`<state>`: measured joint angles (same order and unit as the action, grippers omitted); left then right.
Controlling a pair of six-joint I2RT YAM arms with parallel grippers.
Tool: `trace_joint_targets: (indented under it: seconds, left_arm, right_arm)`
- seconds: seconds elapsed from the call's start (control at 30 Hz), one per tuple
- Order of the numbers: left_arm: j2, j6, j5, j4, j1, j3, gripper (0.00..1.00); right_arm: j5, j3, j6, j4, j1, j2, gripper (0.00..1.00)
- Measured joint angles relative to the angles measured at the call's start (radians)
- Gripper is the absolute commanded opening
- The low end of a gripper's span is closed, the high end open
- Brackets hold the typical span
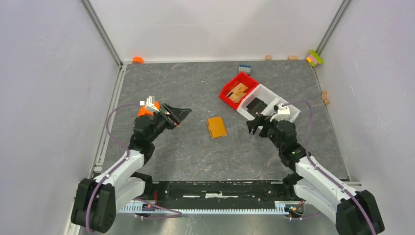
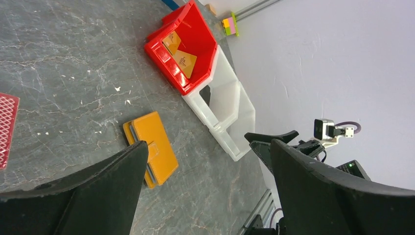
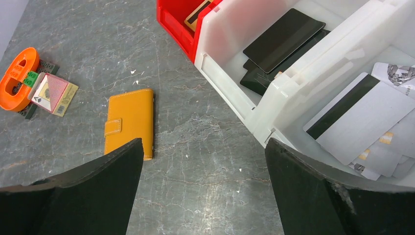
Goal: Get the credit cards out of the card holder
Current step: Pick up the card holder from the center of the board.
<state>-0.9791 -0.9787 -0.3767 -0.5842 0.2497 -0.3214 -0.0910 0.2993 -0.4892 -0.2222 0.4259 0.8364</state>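
Squarely between the two arms in the overhead view, the card holder (image 1: 217, 127) lies shut and flat on the grey table (image 1: 161, 78). Its long axis runs roughly near to far, tipped a little. The left gripper (image 1: 182, 116) hangs to its left and the right gripper (image 1: 253, 126) to its right. Both are clear of it and about equally far off, so neither arm looks plainly nearer. A red bin (image 1: 238, 90) and a white bin (image 1: 266, 100) sit further back on the right.

From the left wrist, the jaws gape wide with nothing between them. The holder (image 2: 154, 147) lies ahead, partly hidden behind one fingertip rather than centred in the gap.

From the right wrist, the jaws are just as wide and just as empty. The holder (image 3: 129, 120) again sits off toward one finger, its clasp tab fastened. Several credit cards (image 3: 359, 120) rest in the white bin (image 3: 235, 93) close by. Whether any are inside the closed holder cannot be told.

Either arm would likely have to swing inward and drop to bring the holder between its fingers.
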Motion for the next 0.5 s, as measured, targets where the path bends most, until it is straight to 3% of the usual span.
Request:
trace_joint_targets:
  seconds: [0.33, 0.5]
  left_arm:
    - [-0.044, 0.026, 0.001, 0.07, 0.047, -0.073, 1.0]
    - [-0.16, 0.05, -0.004, 0.143, 0.096, -0.163, 0.98]
  right_arm:
    - [-0.016, 0.026, -0.008, 0.036, 0.0, 0.031, 0.98]
    - [0.085, 0.056, 0.018, 0.027, 0.0, 0.119, 0.98]
